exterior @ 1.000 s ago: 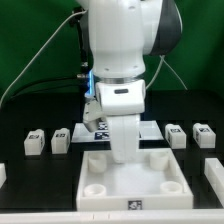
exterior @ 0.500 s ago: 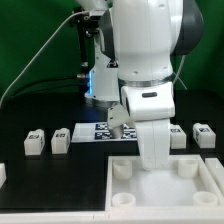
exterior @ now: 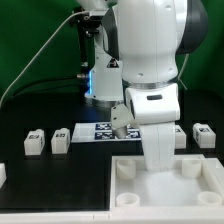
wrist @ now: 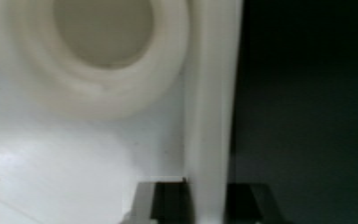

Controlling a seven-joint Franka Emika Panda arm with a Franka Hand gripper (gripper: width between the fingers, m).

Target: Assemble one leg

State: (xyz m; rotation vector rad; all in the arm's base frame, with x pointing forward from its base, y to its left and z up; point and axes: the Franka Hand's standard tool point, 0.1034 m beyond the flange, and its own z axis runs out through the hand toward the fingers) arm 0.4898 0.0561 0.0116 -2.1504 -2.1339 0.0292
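The large white square panel [exterior: 190, 190] with corner sockets lies at the front, toward the exterior view's right. My gripper [exterior: 159, 168] reaches down onto its rear rim, and the wrist hides the fingers there. In the wrist view the two dark fingers [wrist: 167, 202] stand on either side of the panel's raised rim wall [wrist: 210, 110], shut on it, with a round socket [wrist: 105, 35] beside it. Two small white tagged legs [exterior: 36, 143] [exterior: 61, 140] stand on the exterior view's left. Two more legs stand on the right.
The marker board [exterior: 102, 130] lies at the back centre behind the arm. A white piece [exterior: 3, 172] shows at the left edge. A green backdrop and a cable are behind.
The arm and the panel have slid toward the exterior view's right, mostly between the first two frames. The legs have not moved.
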